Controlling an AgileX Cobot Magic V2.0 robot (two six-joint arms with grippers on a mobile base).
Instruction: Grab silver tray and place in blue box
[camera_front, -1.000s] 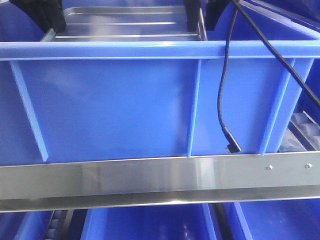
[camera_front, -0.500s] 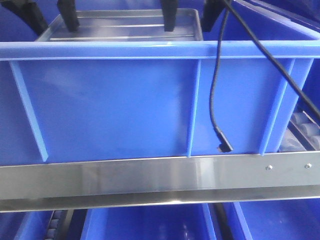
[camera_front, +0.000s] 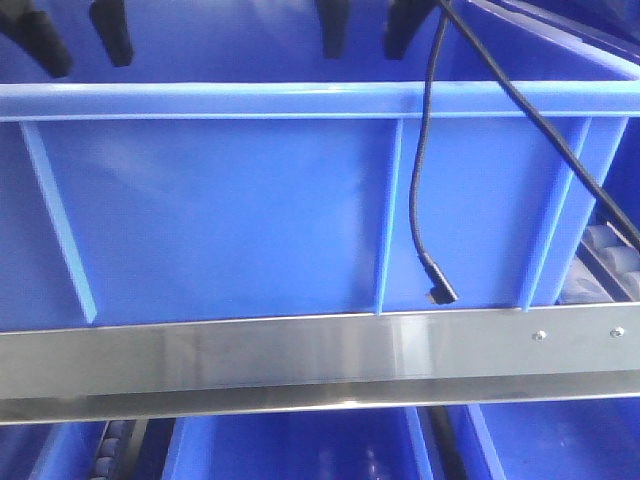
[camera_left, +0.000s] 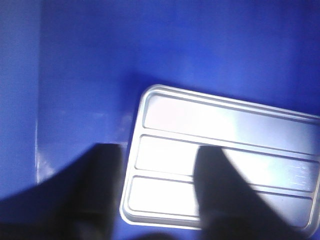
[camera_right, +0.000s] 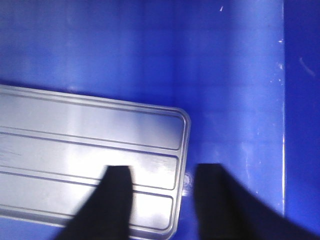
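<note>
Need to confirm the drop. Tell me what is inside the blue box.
The silver tray lies flat on the floor of the blue box, released. Both open grippers, left and right, hang above it, their fingers hiding parts of the tray. The front view does not show the tray.

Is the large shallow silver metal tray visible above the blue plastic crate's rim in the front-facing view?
No: only the dark end effector fingers show above the blue plastic crate rim.

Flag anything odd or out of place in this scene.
A loose black cable dangles over the blue box's front wall, its plug end hanging free. Inside, the silver tray lies on the box floor, somewhat skewed to the walls. Nothing looks spilled or damaged.
</note>
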